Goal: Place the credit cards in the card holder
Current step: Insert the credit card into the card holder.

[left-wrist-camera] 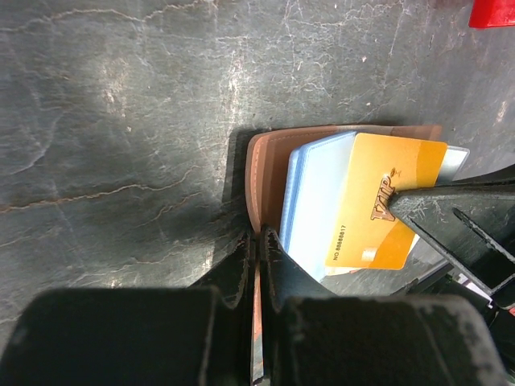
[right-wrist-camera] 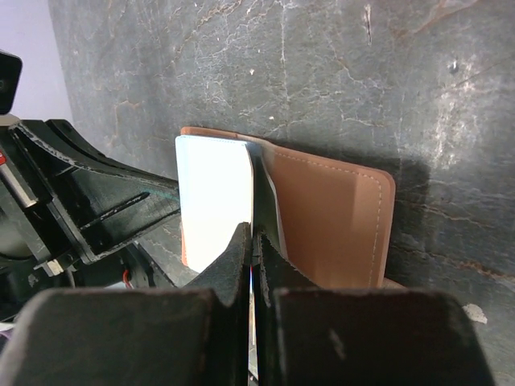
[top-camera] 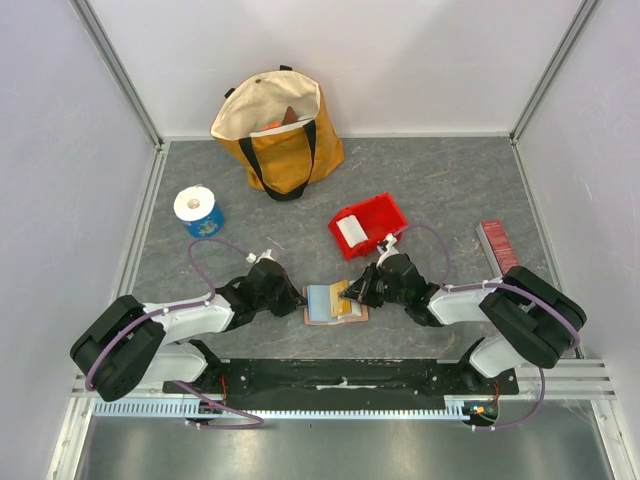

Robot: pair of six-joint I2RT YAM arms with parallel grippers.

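Right hand (top-camera: 358, 291) pinching yellow card (left-wrist-camera: 378, 201), card holder (left-wrist-camera: 265, 169) beneath

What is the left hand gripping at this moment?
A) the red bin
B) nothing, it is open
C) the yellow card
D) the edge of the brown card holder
D: in the left wrist view the left hand is shut on the thin brown edge of the card holder, beside the yellow card.
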